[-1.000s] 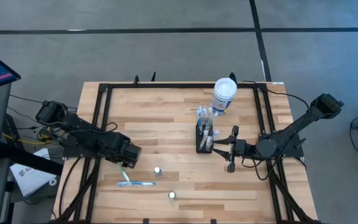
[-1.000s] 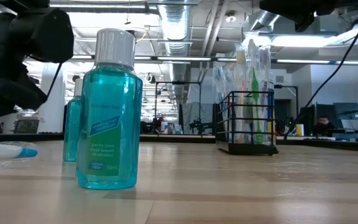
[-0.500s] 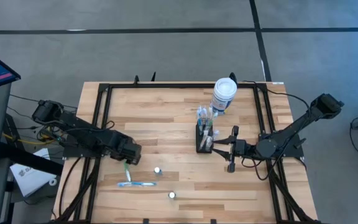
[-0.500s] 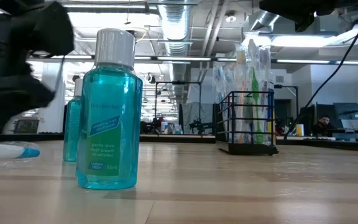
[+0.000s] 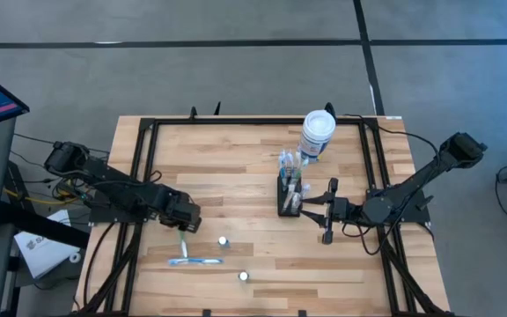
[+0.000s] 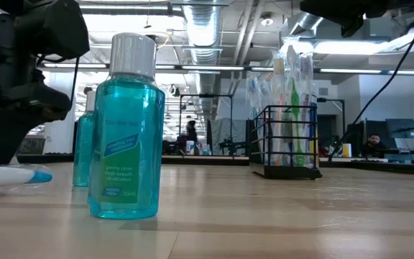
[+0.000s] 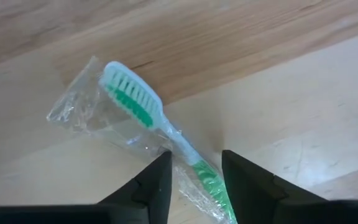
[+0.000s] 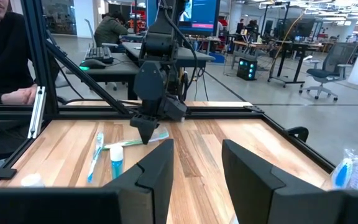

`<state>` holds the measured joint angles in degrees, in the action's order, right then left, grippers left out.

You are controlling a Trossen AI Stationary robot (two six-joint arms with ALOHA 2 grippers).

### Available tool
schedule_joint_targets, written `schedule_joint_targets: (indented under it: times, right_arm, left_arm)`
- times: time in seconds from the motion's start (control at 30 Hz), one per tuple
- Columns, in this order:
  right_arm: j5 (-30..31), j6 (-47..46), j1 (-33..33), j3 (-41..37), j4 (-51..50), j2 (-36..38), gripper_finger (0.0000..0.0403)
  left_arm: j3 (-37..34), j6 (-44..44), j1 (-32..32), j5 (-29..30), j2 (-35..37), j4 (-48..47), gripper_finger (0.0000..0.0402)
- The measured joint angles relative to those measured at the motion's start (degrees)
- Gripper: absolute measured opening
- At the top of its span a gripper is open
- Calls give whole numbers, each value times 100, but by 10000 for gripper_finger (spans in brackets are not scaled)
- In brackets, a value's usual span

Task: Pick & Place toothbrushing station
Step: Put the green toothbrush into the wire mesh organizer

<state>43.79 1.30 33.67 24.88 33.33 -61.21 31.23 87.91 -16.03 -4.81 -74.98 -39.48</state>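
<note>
Standing over a wrapped green toothbrush [image 7: 160,130], the left gripper [image 7: 194,177] has its jaws open astride the handle, not yet gripping. The toothbrushing station [image 5: 289,195] stands far across the table, just beside the right gripper [image 5: 309,208], which waits open and empty.

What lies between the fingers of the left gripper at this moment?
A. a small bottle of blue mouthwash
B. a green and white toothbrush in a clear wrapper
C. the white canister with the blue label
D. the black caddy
B: in the left wrist view, the handle of the wrapped green toothbrush runs down between the left gripper fingers, low over the table.
</note>
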Motion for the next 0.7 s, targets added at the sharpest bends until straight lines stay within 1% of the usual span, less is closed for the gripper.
schedule_joint_targets:
  times: [0.23, 0.4, 0.6, 0.7]
  right_arm:
    - [0, -119, 0, 0, -44, 0, 127]
    - [0, -135, 0, 0, -82, 0, 127]
    - [0, -136, 0, 0, -82, 0, 127]
    - [0, -136, 2, 0, -82, 0, 127]
  left_arm:
    - [2, 1, 0, 75, 0, 22, 102]
    - [4, -17, 0, 128, 0, 46, 67]
    - [10, -24, 0, 158, 4, 67, 15]
    - [17, -26, 0, 185, 7, 72, 5]
